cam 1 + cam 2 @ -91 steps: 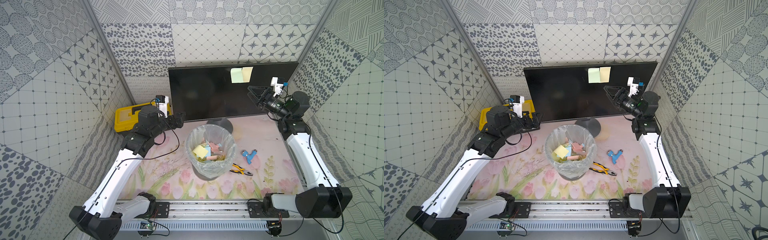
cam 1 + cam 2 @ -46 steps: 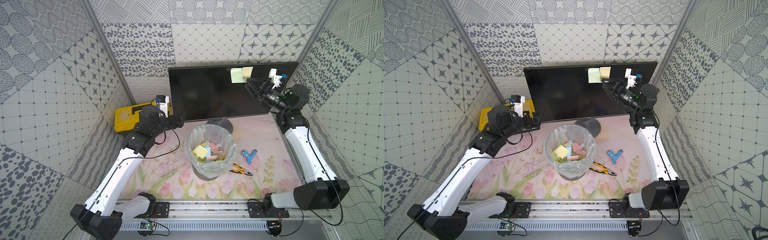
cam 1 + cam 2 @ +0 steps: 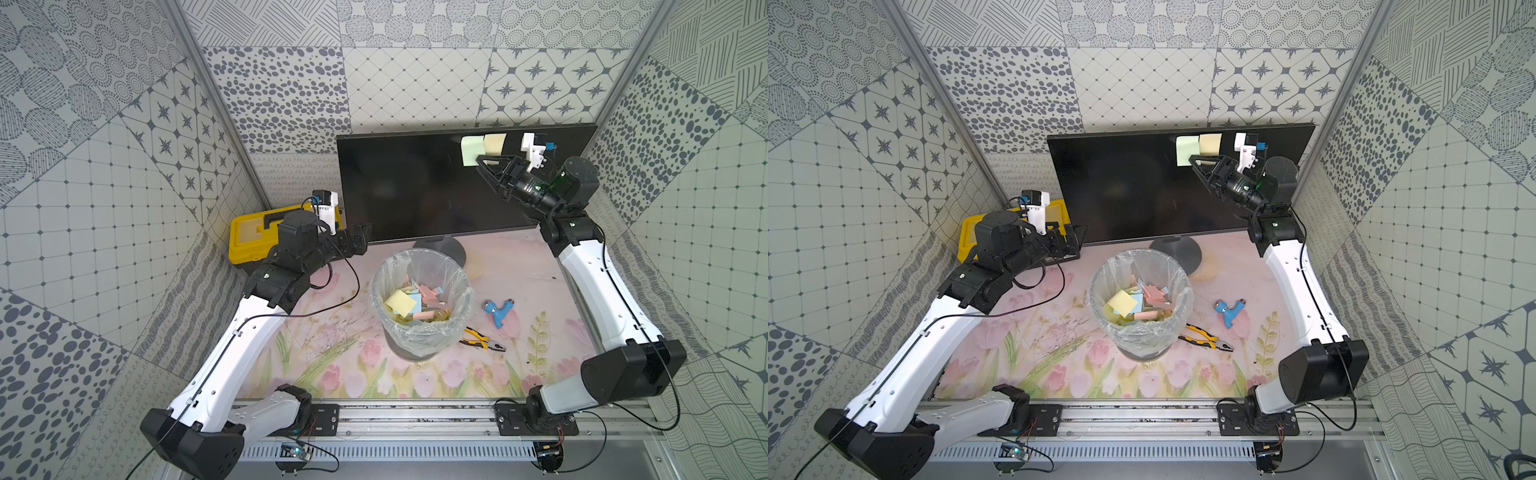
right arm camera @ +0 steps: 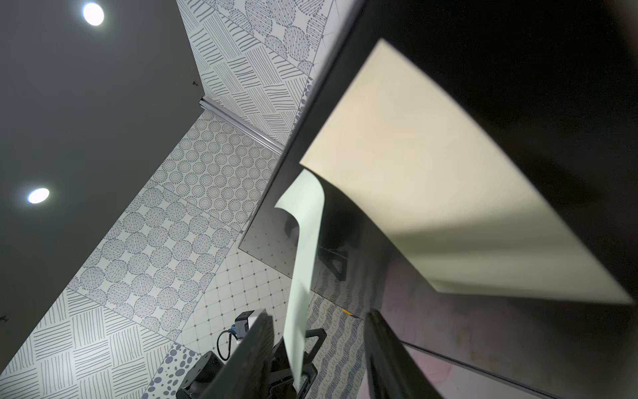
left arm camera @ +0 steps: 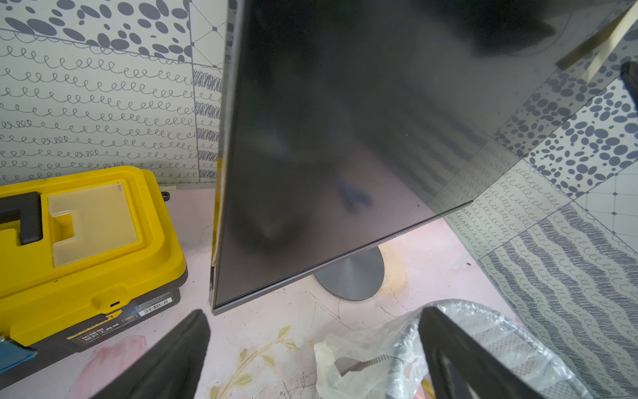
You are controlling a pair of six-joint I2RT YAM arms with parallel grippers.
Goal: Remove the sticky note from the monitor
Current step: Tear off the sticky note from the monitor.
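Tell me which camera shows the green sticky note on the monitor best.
The right wrist view: the green sticky note appears close up, curling off the monitor, its loose edge inside the right gripper. Both top views show it small and face-on, beside a yellow note. The left wrist view doesn't clearly show it.

Robot lab cell: patterned wall panels (image 3: 270, 91), aluminium rail (image 3: 415, 419) carrying two robot arms (image 3: 232, 345), flowered tabletop (image 3: 332, 357).
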